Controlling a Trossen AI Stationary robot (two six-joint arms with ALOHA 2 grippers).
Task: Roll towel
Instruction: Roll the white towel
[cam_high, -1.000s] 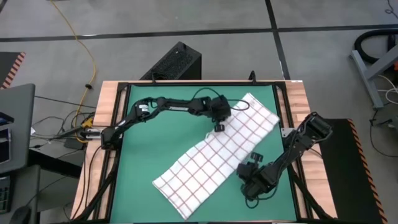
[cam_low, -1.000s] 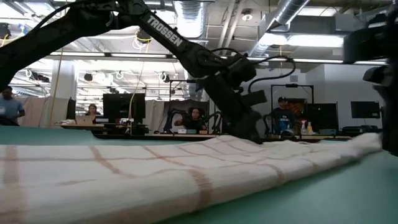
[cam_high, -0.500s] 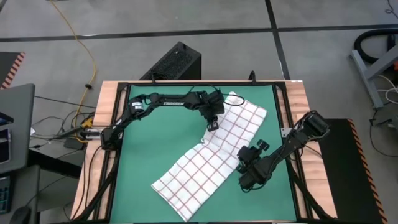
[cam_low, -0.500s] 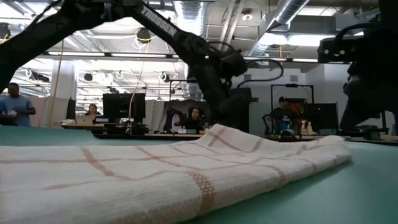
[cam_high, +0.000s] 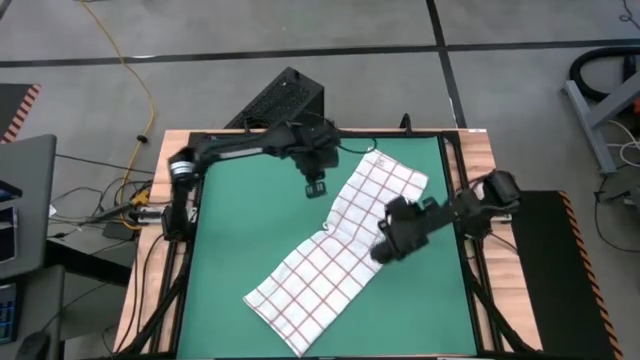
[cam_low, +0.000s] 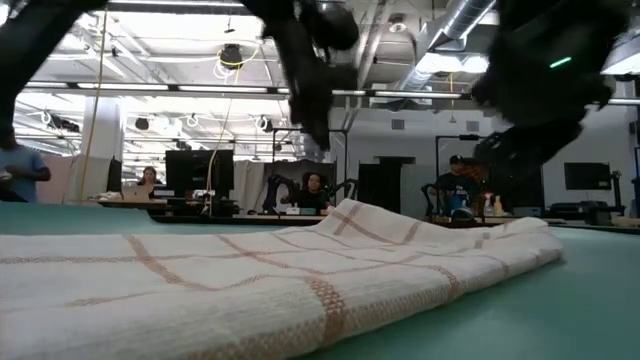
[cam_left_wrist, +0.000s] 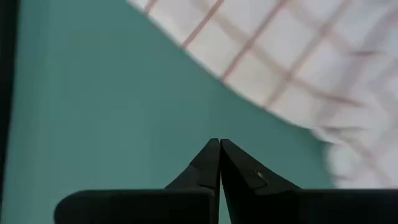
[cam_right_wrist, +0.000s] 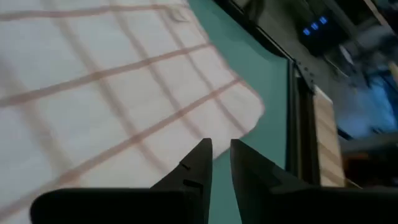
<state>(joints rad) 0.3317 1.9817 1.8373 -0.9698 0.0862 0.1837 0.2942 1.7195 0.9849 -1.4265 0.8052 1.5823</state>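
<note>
The towel (cam_high: 340, 240), white with a red-brown grid, lies slantwise on the green mat (cam_high: 240, 230), running from near left to far right. A wrinkled hump in it shows in the low view (cam_low: 350, 215). My left gripper (cam_high: 315, 186) is shut and empty. It hangs above bare mat just left of the towel's far part, which shows in the left wrist view (cam_left_wrist: 298, 68). My right gripper (cam_high: 384, 250) hovers over the towel's right edge with a narrow gap between its fingers. Checked cloth shows below it in the right wrist view (cam_right_wrist: 112, 93).
Wooden table rims (cam_high: 170, 170) and a black frame (cam_high: 450, 170) border the mat. A black box (cam_high: 285, 100) and a yellow cable (cam_high: 140, 90) lie on the floor beyond the far edge. People (cam_low: 315, 190) sit in the room behind. Bare mat lies left of the towel.
My left gripper has gone up and toward the far left, off the towel. My right gripper has gone from the near right up and toward the far edge, over the towel. The towel's far end has slid left and bunched a little, while its near end has stayed.
</note>
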